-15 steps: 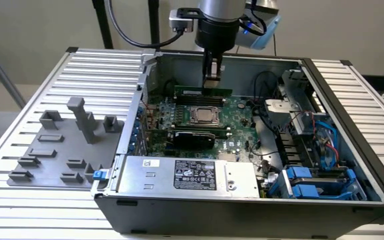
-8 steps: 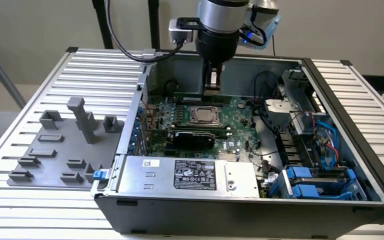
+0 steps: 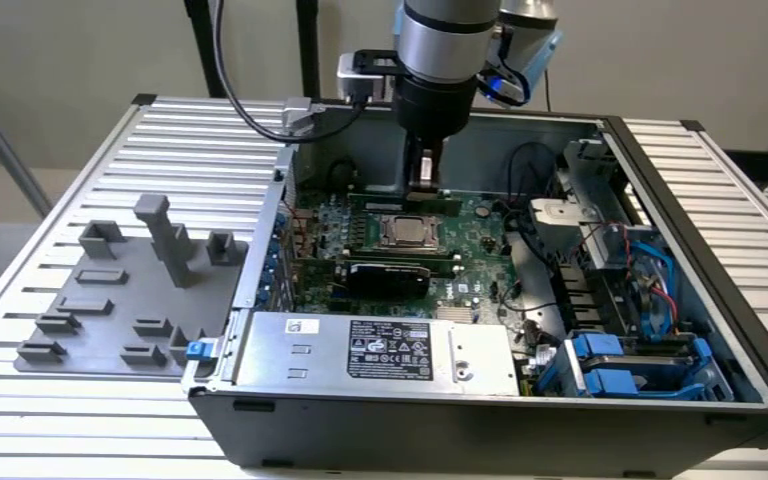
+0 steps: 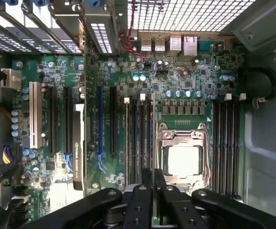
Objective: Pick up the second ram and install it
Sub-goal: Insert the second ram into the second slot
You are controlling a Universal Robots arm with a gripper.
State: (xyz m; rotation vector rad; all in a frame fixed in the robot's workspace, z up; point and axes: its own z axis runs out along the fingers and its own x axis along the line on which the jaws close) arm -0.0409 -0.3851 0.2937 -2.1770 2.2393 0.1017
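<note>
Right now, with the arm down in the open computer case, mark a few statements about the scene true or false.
1. The gripper hangs inside the open grey metal computer case, over the green motherboard. True.
2. A cooler fan covers the silver square processor socket. False: the socket lies bare.
3. A grey plastic fixture block lies outside the case, on the exterior view's left. True.
4. The blue plastic drive brackets sit on the exterior view's left of the case. False: they are on its right.

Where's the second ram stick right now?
In the exterior view, the second ram hangs upright in the pincer, inside the open computer case, just above the motherboard on the near side of the silver processor socket.
</note>
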